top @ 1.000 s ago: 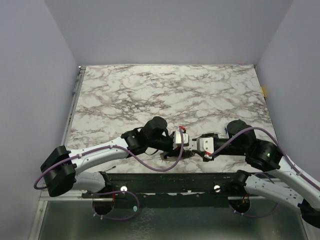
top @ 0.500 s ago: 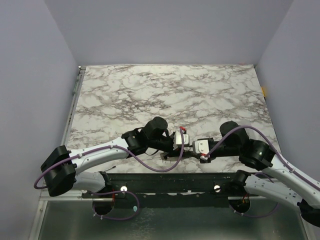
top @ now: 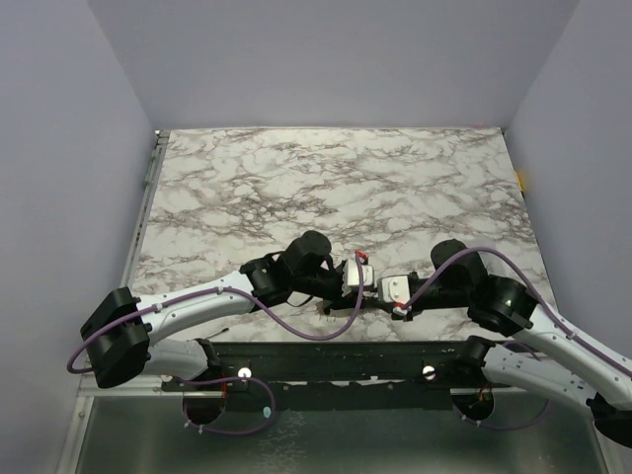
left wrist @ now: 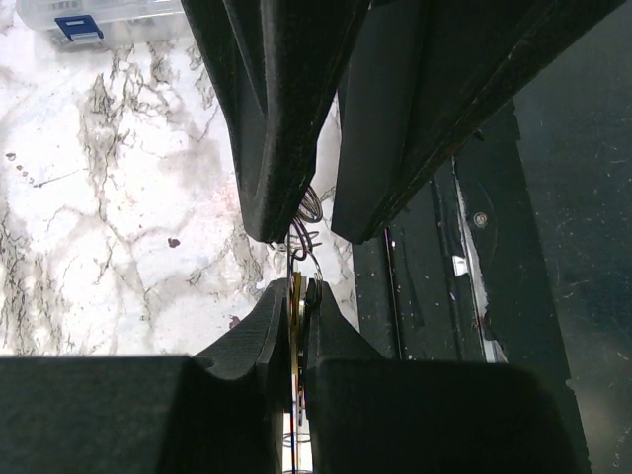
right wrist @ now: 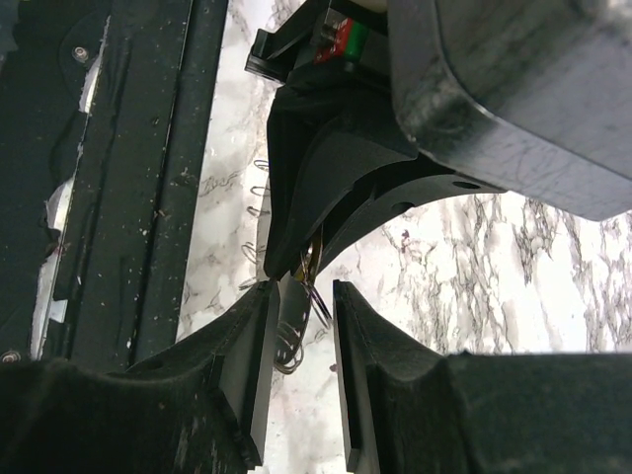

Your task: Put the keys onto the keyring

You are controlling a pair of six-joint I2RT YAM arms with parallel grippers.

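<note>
1. Key (left wrist: pixel 296 302) sat pinched in the left gripper (left wrist: pixel 297 286), jaws pressed together on it; the ring (left wrist: pixel 304 235) hung just beyond its tips.
2. Right gripper (right wrist: pixel 301 291) had moved in against the left gripper, jaws narrowing but still spread around the ring: threading looked about to start.
3. Box (left wrist: pixel 89 15) lay far beyond the left gripper; contents unclear.
</note>
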